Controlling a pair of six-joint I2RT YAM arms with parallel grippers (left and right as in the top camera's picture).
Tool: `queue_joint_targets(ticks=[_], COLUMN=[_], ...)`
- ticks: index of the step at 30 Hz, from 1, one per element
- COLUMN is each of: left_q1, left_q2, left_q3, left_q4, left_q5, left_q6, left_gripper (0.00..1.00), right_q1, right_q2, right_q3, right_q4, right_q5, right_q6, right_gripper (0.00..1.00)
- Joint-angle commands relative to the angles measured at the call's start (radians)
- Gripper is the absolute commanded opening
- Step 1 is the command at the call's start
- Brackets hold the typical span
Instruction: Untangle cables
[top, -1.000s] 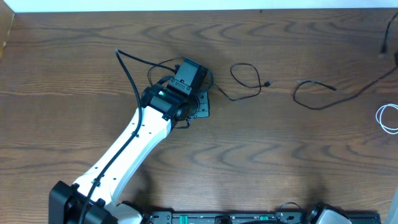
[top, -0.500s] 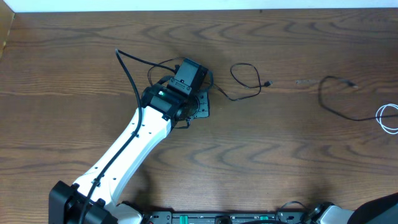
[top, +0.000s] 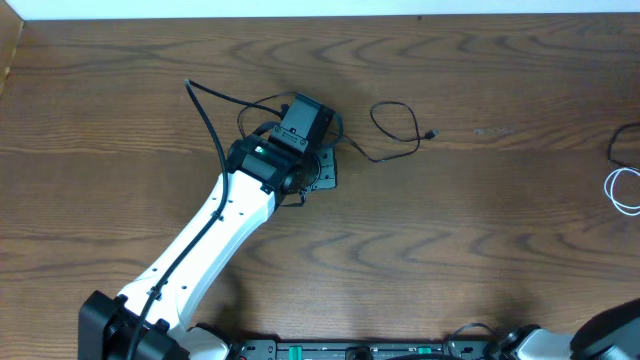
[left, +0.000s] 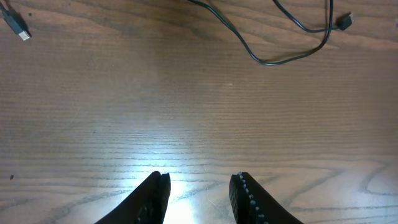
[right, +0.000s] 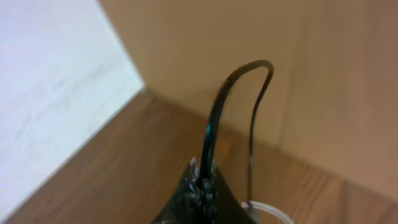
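black cable (right: 214, 118) in right fingers (right: 186, 200), white cable (top: 609, 188) at right edge

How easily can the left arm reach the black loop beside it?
Probably yes. The left gripper is open and empty, and the black cable loop lies close ahead with bare table between.

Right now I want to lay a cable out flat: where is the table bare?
The widest bare stretch of table lies between the black cable loop and the white cable at the right edge. The far left corner, beyond the left arm, is bare too. It is crowded around the left end effector.
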Motion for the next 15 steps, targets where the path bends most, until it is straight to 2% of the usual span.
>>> queue_joint_targets(ticks=[1,2,3,5,8,15], left_q1=[0.002,0.002,0.002,0.002,0.002,0.002], left_q2=[0.008,0.008,0.008,0.008,0.008,0.01], left_q3=[-0.006,-0.006,-0.006,-0.006,-0.006,-0.006], left_q4=[-0.005,-0.004,-0.004,-0.004,-0.004,-0.003], left_q5=[-0.009,-0.009,-0.009,-0.009,-0.009,-0.01], left_q6=[-0.016,-0.016,-0.016,-0.016,-0.016,-0.016], left_gripper=[0.36,0.37,0.37,0.36,0.37,0.37], right_q1=[0.003,0.003,0.003,0.003,0.018,0.181], right_q2=[0.048,0.058,0.064,0.077,0.084,0.084], right_q3=[0.011,0.011,0.011,0.011,0.011,0.011], right_q4=[-0.035,-0.051,-0.062,-0.078,-0.103,-0.219], right_q5=[-0.209,-0.277,-0.329,-0.411,-0.507,-0.531], right_q6=[-0.028,-0.032,-0.032,-0.032,-0.031,-0.062], right_gripper=[0.32,0.47,0.54,0.56,0.52,0.52])
